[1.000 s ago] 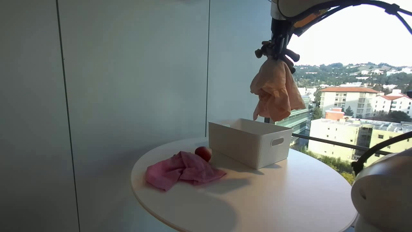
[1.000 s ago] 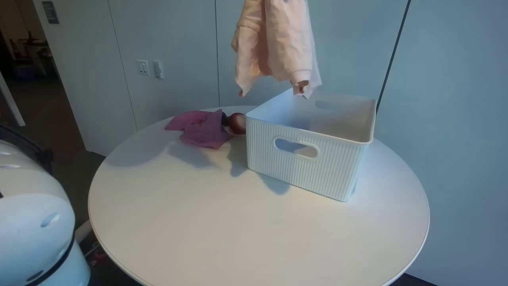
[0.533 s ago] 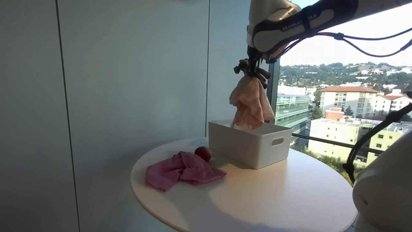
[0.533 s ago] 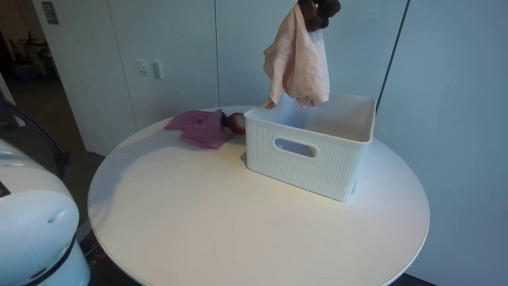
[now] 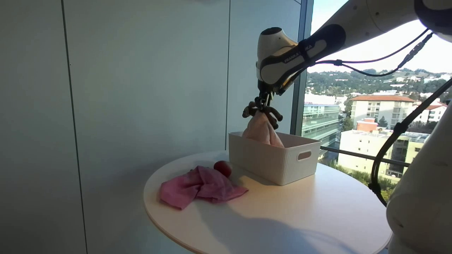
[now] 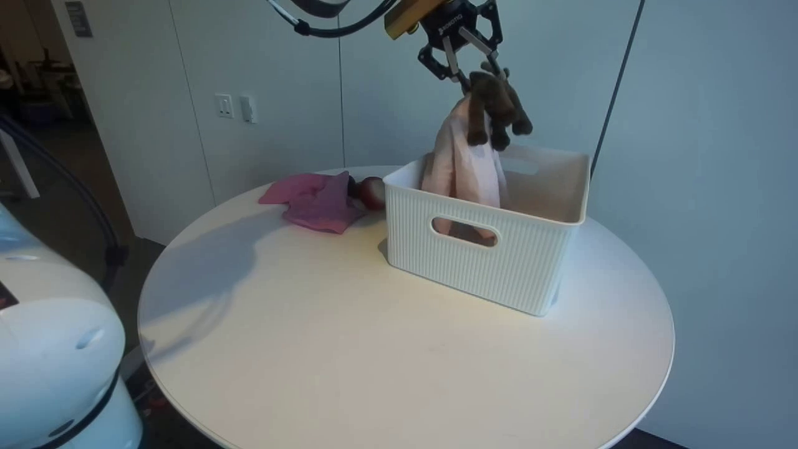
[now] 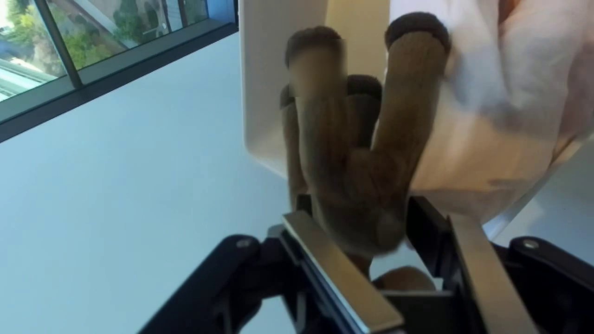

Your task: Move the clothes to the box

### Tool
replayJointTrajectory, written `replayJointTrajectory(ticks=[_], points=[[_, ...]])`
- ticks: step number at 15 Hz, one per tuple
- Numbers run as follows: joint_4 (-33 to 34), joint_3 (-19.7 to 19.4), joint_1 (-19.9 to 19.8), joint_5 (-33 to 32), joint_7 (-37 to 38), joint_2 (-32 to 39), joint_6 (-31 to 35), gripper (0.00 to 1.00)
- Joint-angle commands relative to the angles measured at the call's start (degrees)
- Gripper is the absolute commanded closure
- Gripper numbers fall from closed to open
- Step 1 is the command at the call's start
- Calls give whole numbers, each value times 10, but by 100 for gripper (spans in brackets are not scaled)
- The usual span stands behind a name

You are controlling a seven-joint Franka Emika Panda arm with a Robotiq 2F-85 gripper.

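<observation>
My gripper [image 6: 480,76] is above the white box [image 6: 461,262], opening to release a brown plush toy [image 6: 495,106] and a pale peach cloth [image 6: 458,156]. The cloth hangs beside the toy, its lower part inside the box; it shows through the handle hole. In the wrist view the toy [image 7: 362,176] fills the space between the fingertips [image 7: 359,218], and the cloth [image 7: 501,116] hangs at the right; where it hangs from is hidden. A pink-purple cloth [image 5: 203,187] lies crumpled on the table, left of the box [image 5: 256,158] in both exterior views.
The round white table [image 6: 374,349] carries the box. A red ball-like thing [image 5: 223,168] touches or nearly touches the pink cloth, with a small dark thing [image 6: 353,187] beside it. A wall [image 5: 148,88] stands behind, with a window [image 5: 353,84] at the right.
My gripper has come down toward the box with the toy and peach cloth. The cloth hung above the box and now reaches inside it. The pink cloth and box have not moved.
</observation>
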Motion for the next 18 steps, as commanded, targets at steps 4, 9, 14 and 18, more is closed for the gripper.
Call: replayJointTrajectory(ticks=[4, 9, 14, 18], points=[[24, 48, 10, 10, -14, -68, -126, 0], [18, 87, 87, 105, -115, -119, -125, 0], [3, 69, 148, 229, -190, -39, -54, 0], [19, 50, 152, 328, -313, 46, -81, 0]])
